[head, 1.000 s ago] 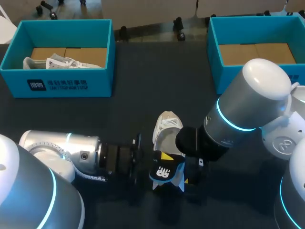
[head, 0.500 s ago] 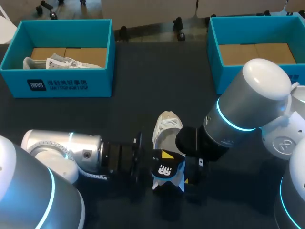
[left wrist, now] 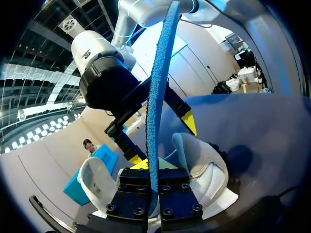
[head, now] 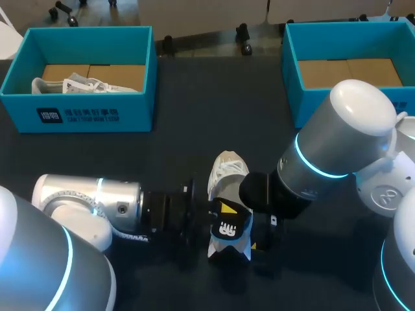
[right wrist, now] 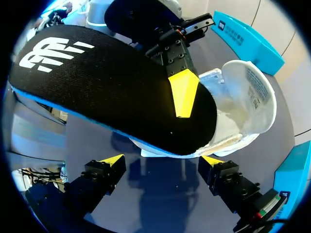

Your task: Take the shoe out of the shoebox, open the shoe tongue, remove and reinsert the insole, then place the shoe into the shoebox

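Observation:
A white shoe (head: 228, 173) lies mid-table, toe pointing away from me; it also shows in the wrist views (left wrist: 206, 167) (right wrist: 245, 104). The black insole (head: 227, 231) with a white logo and blue underside stands over the shoe's heel. In the left wrist view the insole (left wrist: 158, 97) appears edge-on as a blue strip. My left gripper (head: 219, 211) (left wrist: 154, 187) is shut on it, one yellow fingertip (right wrist: 183, 92) pressed flat on its black face. My right gripper (right wrist: 160, 162) stands wide open beside the insole and just short of the heel, touching nothing.
A teal shoebox (head: 78, 110) at the back left holds another white shoe (head: 81, 84). A second teal shoebox (head: 293, 71) at the back right shows only its cardboard floor. My right arm's big elbow (head: 353, 123) hangs over the table's right side.
My left arm has slid a little to the right, carrying the insole with it towards the shoe. The right arm and the shoe have stayed put.

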